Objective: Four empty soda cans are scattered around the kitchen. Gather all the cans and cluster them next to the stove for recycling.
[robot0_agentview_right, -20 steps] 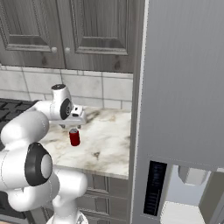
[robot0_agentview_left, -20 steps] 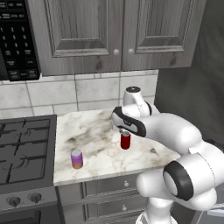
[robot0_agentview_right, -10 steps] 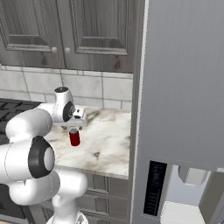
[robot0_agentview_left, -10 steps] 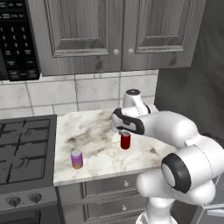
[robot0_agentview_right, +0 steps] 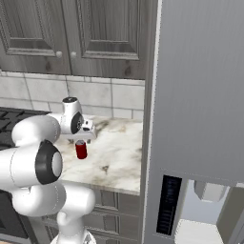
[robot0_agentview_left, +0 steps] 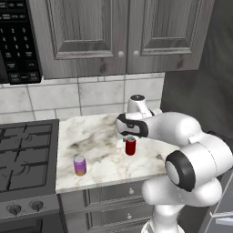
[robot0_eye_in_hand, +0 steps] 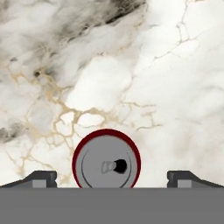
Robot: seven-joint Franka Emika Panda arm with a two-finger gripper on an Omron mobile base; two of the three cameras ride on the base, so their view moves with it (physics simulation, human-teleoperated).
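A red soda can (robot0_agentview_left: 130,146) stands upright on the marble counter (robot0_agentview_left: 98,136), also seen from the right base view (robot0_agentview_right: 81,150). My gripper (robot0_agentview_left: 128,136) hangs directly above it, pointing down, open and holding nothing. In the hand view the red can's silver top (robot0_eye_in_hand: 106,159) lies between my two fingertips (robot0_eye_in_hand: 41,177), which stand well apart on either side; the gripper (robot0_eye_in_hand: 111,177) is centred over it. A purple soda can with an orange band (robot0_agentview_left: 80,165) stands near the counter's front left, close to the stove (robot0_agentview_left: 22,159).
A black microwave (robot0_agentview_left: 16,41) hangs above the stove, and dark grey wall cabinets (robot0_agentview_left: 118,32) run over the counter. A tall grey refrigerator (robot0_agentview_right: 200,95) bounds the counter on the right. The counter's front edge (robot0_agentview_left: 109,179) lies near the cans.
The hand has settled slightly lower over the red can and the elbow has shifted a little. Both cans stay where they were and the jaws stay open.
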